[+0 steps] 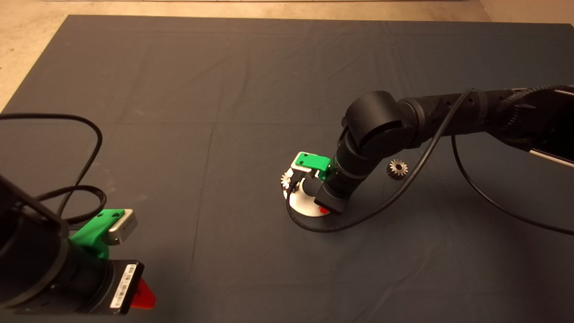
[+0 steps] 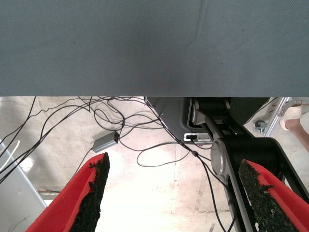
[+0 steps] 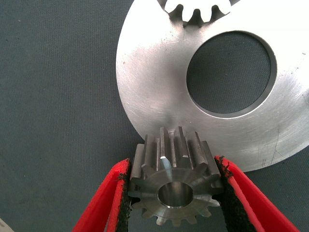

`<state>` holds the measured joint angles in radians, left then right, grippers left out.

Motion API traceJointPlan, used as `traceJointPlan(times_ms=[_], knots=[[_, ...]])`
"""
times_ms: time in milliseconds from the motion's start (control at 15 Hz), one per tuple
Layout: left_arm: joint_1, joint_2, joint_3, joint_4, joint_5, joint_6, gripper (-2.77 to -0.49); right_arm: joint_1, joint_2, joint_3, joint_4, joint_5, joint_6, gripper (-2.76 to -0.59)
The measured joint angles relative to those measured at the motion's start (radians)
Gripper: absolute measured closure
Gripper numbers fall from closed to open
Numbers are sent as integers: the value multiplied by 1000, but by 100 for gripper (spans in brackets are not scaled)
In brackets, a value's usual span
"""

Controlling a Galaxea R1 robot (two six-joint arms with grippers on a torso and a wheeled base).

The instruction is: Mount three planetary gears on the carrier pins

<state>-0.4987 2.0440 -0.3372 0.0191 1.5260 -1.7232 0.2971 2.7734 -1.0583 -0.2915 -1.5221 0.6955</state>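
Observation:
My right gripper is shut on one planetary gear, a silver toothed wheel with a centre hole. It holds the gear at the rim of the round silver carrier disc. A second gear sits on the disc across its large hole. In the head view the right gripper hangs over the disc, the seated gear shows at the disc's left edge, and a third gear lies on the mat to the right. The carrier pins are hidden. My left gripper is parked at the lower left, open and empty.
The right arm's black cable loops over the mat just in front of the disc. In the left wrist view the mat's edge, floor cables, the robot's base and a person's shoe show between the open fingers.

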Motion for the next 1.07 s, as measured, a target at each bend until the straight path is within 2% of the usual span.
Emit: traceJointPlan(times_ms=[333, 467, 600, 1067], knots=[[0, 0, 0, 0, 0, 0, -189, 0, 0, 0, 0, 0, 0, -112], [0, 0, 0, 0, 0, 0, -189, 2, 0, -1, 0, -8, 0, -112], [1, 0, 0, 0, 0, 0, -189, 3, 0, -1, -1, -9, 0, -112], [8, 0, 0, 0, 0, 0, -189, 3, 0, -1, -5, -9, -55, -112]])
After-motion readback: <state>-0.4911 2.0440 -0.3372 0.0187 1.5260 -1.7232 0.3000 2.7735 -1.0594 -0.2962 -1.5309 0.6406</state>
